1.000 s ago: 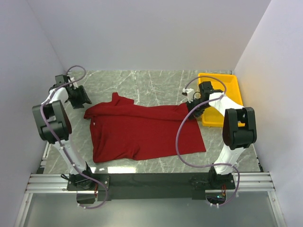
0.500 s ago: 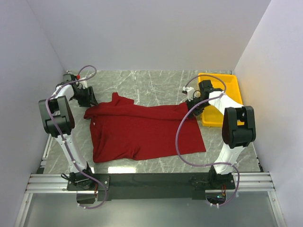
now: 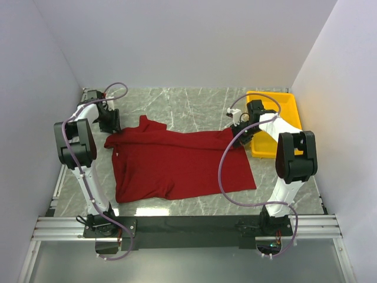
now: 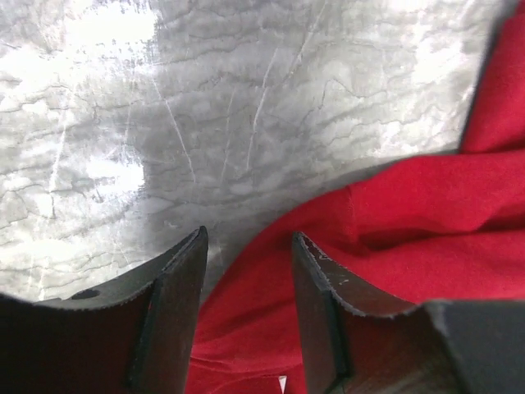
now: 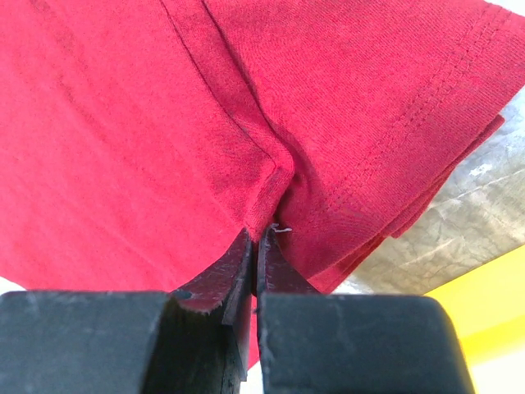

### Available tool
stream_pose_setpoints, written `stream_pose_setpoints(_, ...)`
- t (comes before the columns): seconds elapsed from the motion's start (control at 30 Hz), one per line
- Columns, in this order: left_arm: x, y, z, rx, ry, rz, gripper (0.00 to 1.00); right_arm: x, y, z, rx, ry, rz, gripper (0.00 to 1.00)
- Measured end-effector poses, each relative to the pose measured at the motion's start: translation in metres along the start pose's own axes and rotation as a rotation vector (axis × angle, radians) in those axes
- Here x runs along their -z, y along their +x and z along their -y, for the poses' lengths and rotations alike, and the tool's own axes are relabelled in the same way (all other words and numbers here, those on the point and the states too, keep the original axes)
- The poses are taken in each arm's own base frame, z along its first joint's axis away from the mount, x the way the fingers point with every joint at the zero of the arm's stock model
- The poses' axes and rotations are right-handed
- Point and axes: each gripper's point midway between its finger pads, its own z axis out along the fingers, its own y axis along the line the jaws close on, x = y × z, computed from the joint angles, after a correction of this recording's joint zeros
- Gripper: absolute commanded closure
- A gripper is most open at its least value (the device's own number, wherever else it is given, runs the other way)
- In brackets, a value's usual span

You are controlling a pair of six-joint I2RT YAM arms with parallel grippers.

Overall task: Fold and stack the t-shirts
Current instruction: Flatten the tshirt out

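One maroon t-shirt [image 3: 177,165] lies spread across the middle of the marble worktop [image 3: 194,100], neck to the left and hem to the right, its right end near the yellow tray [image 3: 293,101]. Each arm sits at one of its two far corners, probably so that the far edge can be lifted and folded toward the near side in one piece. The right tool [image 5: 257,236] is pinched tight on a pucker of cloth by the stitched hem. The left tool [image 4: 248,244] is parted a moderate way, its jaws low over the shirt's shoulder edge, gripping nothing.

no readable text, (tag illegible too)
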Motion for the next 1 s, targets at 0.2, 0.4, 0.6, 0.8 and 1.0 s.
stream_pose_setpoints(0.2, -0.001, 0.0, -0.003, -0.018, -0.053, -0.007, 0.55, 0.0, -0.001, -0.001, -0.007, -0.006, 0.003, 1.0)
stream_pose_setpoints(0.4, -0.003, 0.001, -0.002, -0.044, -0.085, -0.011, 0.57, 0.0, 0.0, -0.001, -0.012, -0.006, 0.003, 1.0)
stream_pose_setpoints(0.6, -0.003, 0.001, -0.001, -0.067, -0.101, -0.001, 0.58, 0.001, -0.003, -0.001, -0.012, -0.004, 0.008, 1.0)
stream_pose_setpoints(0.8, -0.003, 0.001, 0.002, -0.073, -0.089, -0.003, 0.66, 0.001, -0.003, -0.002, -0.013, -0.01, 0.012, 1.0)
stream_pose_setpoints(1.0, -0.005, 0.003, 0.012, -0.089, -0.075, -0.012, 0.93, 0.001, -0.004, -0.002, -0.013, -0.01, 0.012, 1.0)
